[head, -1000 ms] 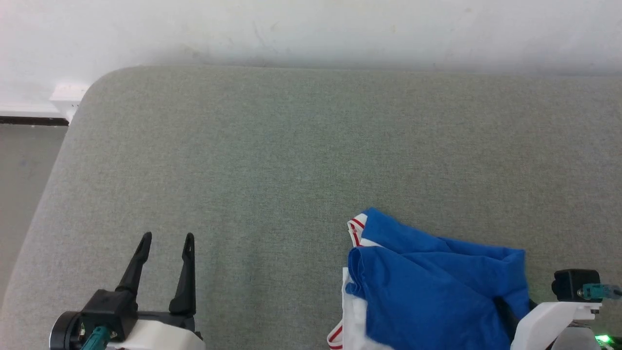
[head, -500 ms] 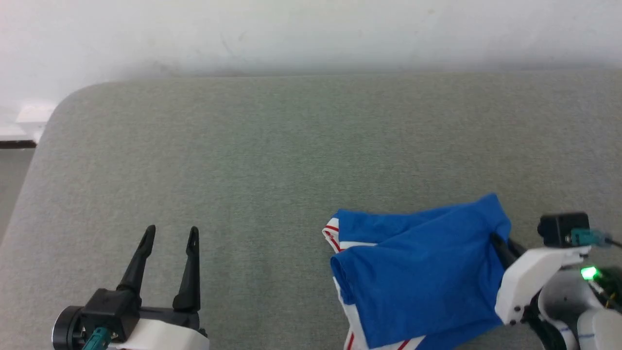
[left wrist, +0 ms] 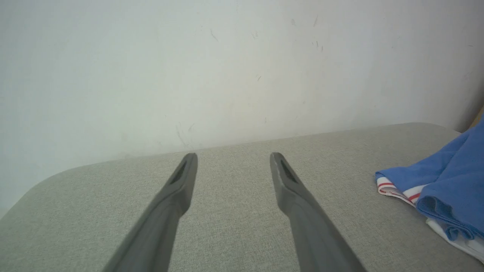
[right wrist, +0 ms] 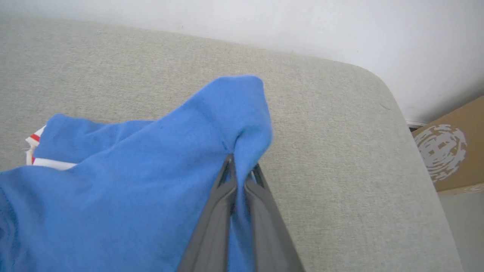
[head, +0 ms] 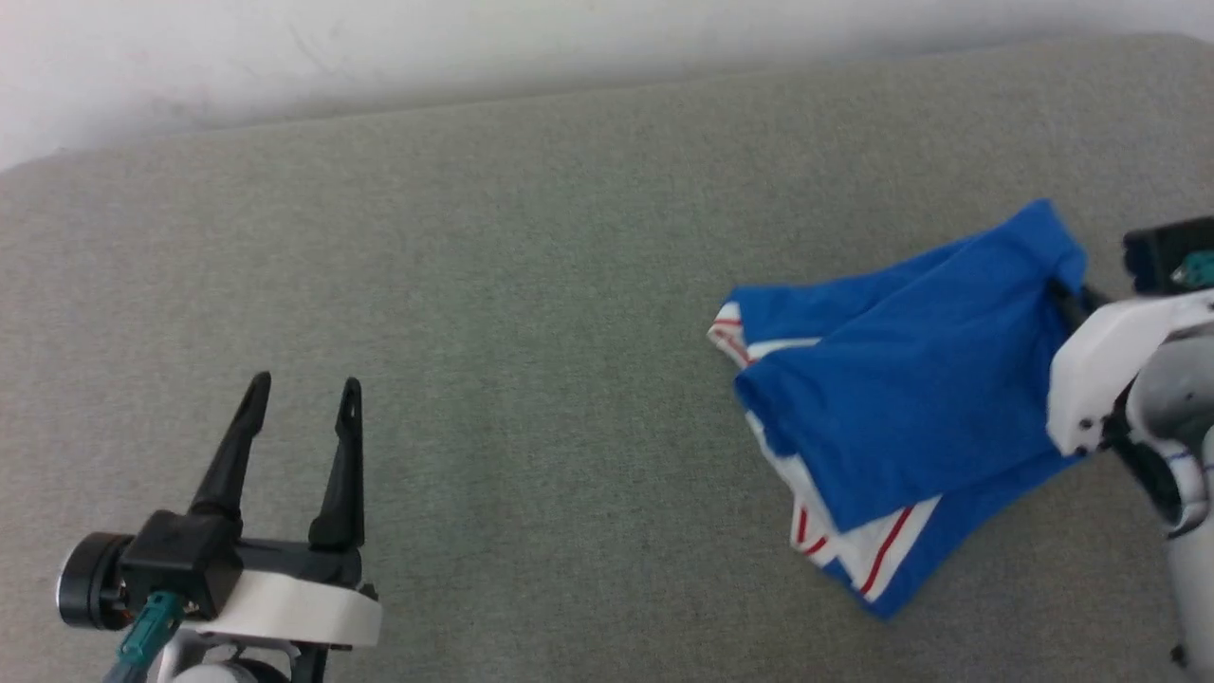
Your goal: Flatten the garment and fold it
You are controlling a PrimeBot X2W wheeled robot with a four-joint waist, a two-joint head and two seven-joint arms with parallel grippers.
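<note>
The shirt (head: 910, 398) lies on the right part of the grey padded table (head: 531, 285), near the robot's right side, and it is not flat. It is folded over itself in several layers. In the head view its long axis runs on a diagonal, from a raised blue corner at the upper right down to a blue tip at the lower left. The raised corner points away from the robot, toward the white wall (head: 379, 38). The cloth becomes wider from this corner toward the left. White parts with red stripes show at the left edge and at the lower edge, under the top blue layer. I cannot read any print on it.

The right gripper (right wrist: 242, 170) is closed on the shirt. Its two dark fingers are pressed together with a fold of blue cloth between them, just below the raised corner, and the cloth there hangs above the table. A brown cardboard box (right wrist: 450, 151) stands beyond the rounded table corner.

The left gripper (head: 303, 394) is at the lower left, well apart from the shirt. Its fingers are spread wide, they hold nothing, and they point toward the wall.
</note>
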